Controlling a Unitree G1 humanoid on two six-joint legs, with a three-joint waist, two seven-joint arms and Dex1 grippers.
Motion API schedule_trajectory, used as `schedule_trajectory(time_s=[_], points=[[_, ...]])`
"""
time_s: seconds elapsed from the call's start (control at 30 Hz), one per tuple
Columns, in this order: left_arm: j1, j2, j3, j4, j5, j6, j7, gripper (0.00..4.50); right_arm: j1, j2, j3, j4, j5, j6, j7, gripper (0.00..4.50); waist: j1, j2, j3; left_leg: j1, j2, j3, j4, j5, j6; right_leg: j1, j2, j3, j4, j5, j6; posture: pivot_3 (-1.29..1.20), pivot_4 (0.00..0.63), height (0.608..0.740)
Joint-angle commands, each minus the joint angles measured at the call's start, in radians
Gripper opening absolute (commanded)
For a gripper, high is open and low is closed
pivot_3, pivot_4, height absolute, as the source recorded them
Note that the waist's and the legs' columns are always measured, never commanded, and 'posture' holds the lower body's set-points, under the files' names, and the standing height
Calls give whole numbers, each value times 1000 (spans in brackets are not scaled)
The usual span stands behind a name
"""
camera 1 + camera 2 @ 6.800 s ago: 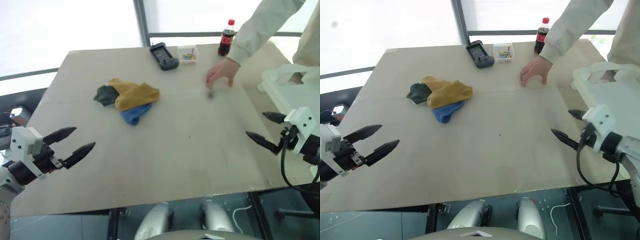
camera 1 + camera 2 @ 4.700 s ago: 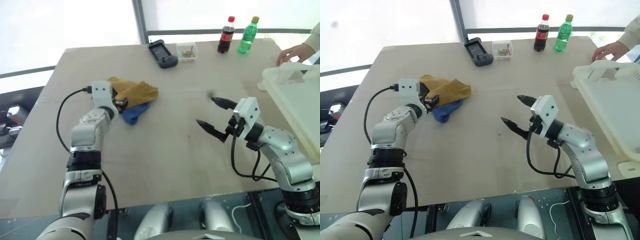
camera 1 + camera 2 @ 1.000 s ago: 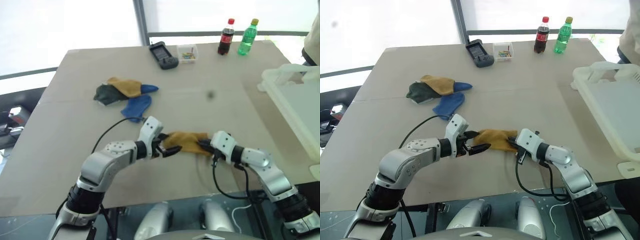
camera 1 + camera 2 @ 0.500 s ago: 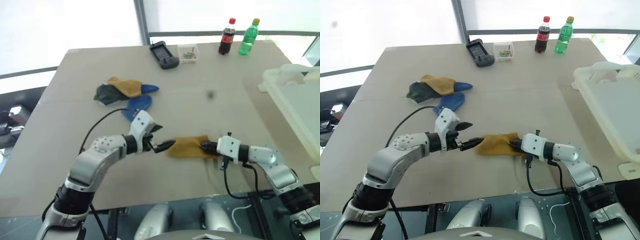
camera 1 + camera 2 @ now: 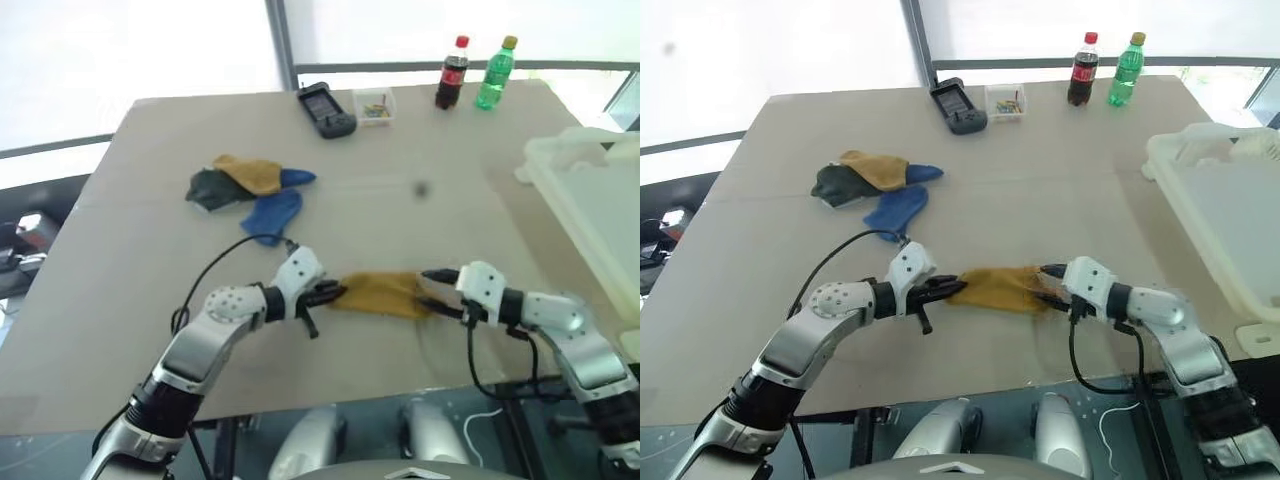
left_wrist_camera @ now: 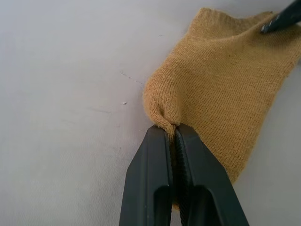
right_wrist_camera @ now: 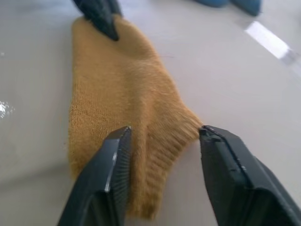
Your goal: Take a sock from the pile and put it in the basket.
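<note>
A mustard sock [image 5: 382, 294] lies flat on the worktop [image 5: 420, 230] near the front edge, between the two arms. The left end effector [image 6: 170, 136] is pinched narrow on the sock's left end, bunching a fold of knit between its fingers. The right end effector [image 7: 162, 136] stands parted around the sock's ribbed right end. The pile [image 5: 245, 187] sits farther back on the left. The basket [image 5: 590, 205] is at the right edge.
</note>
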Motion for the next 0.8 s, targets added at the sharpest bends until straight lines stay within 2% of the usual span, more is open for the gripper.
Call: schedule_trajectory(time_s=[0.03, 0.13, 0.4, 0.5, 0.6, 0.73, 0.77, 0.8], points=[[24, 2, 2, 1, 24, 23, 6, 0, 12, 0, 14, -29, -18, 15, -2, 1413, 1, 0, 0, 0, 0, 0, 0, 0, 0, 0, 0, 0, 0, 0, 0, 0, 150, 740], [34, 2, 1, -8, 24, 31, 7, 0, 20, -2, 64, 23, -82, -23, 5, 49, 3, 0, 0, 0, 0, 0, 0, 0, 0, 0, 1, -1, 0, 0, 0, 0, 150, 740], [101, 29, 43, -77, 2, 71, 3, 0, 50, -56, 76, 136, -150, -130, 28, 49, 5, 0, -1, 1, -1, 0, 0, 0, 0, 1, 1, -1, 0, 0, 0, 0, 150, 740], [120, 25, 79, -108, -26, 78, 3, 0, 58, -35, 23, 90, -68, -102, 16, 49, 7, -1, -2, 1, -1, 0, 0, 0, 0, 2, 1, -1, 0, 0, 0, 0, 150, 740], [121, -14, 179, -167, -134, 104, 15, 0, 36, -6, -33, -6, 63, 16, 4, 49, 6, 0, -1, 0, -1, -1, 0, 0, 0, 1, 1, -1, 0, 0, 0, 0, 150, 740], [101, -13, 330, -245, -257, 168, 41, 1465, -46, 16, -71, -117, 184, 168, -11, 1270, 0, 0, 2, -2, 0, 0, 0, 0, 0, -1, 0, -1, 0, 0, 0, 0, 150, 740], [101, -7, 352, -259, -265, 178, 52, 2044, -68, 26, -73, -123, 187, 184, -24, 1872, 1, 0, 2, -2, 1, 0, 0, 0, 0, -2, 0, -1, 0, 0, 0, 0, 150, 740], [104, -3, 384, -273, -281, 197, 71, 2402, -103, 43, -67, -120, 186, 200, -41, 2274, 1, 0, 2, -2, 1, -1, 0, 0, 0, -2, 0, -1, 0, 0, 0, 0, 150, 740]])
